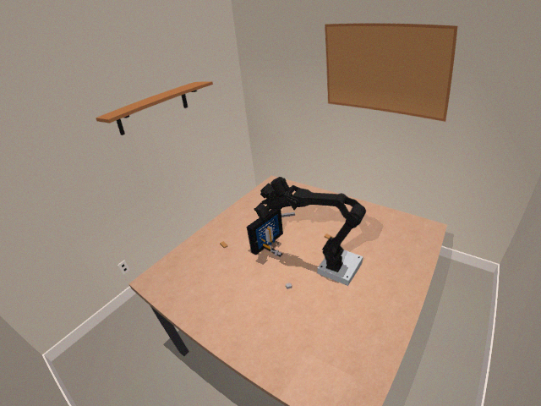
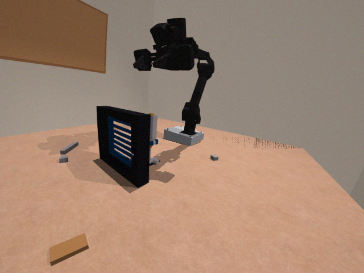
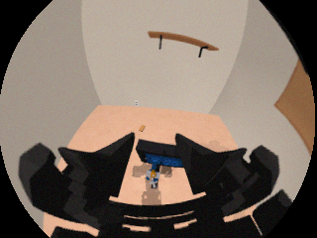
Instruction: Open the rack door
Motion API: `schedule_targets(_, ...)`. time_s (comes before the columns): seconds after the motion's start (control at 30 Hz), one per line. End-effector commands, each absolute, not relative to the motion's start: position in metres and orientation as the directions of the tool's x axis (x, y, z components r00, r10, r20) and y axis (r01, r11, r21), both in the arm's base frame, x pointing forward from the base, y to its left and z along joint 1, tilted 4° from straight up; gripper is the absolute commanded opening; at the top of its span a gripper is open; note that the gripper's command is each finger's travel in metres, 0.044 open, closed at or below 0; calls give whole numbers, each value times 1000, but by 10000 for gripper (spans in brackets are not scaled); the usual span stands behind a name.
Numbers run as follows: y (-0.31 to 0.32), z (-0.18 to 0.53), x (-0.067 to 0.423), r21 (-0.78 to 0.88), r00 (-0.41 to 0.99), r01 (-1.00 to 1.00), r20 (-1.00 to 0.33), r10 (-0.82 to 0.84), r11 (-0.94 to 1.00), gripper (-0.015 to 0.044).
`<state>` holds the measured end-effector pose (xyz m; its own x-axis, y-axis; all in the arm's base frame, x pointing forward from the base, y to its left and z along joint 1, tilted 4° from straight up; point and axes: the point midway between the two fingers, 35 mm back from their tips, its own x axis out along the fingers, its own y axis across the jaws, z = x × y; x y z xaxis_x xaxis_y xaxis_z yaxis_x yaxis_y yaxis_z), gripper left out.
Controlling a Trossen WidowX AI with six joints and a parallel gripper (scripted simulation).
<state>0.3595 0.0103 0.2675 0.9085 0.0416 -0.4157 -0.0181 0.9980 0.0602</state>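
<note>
The black frame [image 1: 252, 240] [image 2: 144, 147] [image 3: 149, 148] stands upright on the table. The blue slatted door [image 1: 275, 227] [image 2: 111, 135] [image 3: 170, 161] sits in the frame and looks closed. The pale handle [image 1: 268, 236] [image 2: 153, 127] with orange parts stands upright on the door's arm side. In the wrist view it is small, below and between the fingers. How far it is turned I cannot tell. My gripper [image 2: 149, 63] [image 3: 155, 135] is open and empty. It hangs above the frame and handle, apart from both. In the top view its fingertips are hard to make out.
An orange block [image 1: 223, 244] [image 2: 69, 248] [image 3: 142, 128] lies beyond the frame. A small grey block [image 1: 288, 285] [image 2: 214, 157] lies to one side, a grey bar [image 1: 287, 215] [image 2: 69, 147] to the other. Another orange block [image 1: 327, 236] lies near the arm's base [image 1: 354, 264] [image 2: 176, 135].
</note>
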Motion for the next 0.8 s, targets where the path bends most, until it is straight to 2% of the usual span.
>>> schedule_targets(0.0,11,256,367,76,858,-9,-511,46,997,288)
schedule_targets(0.77,13,211,370,103,489,70,-870,56,992,288)
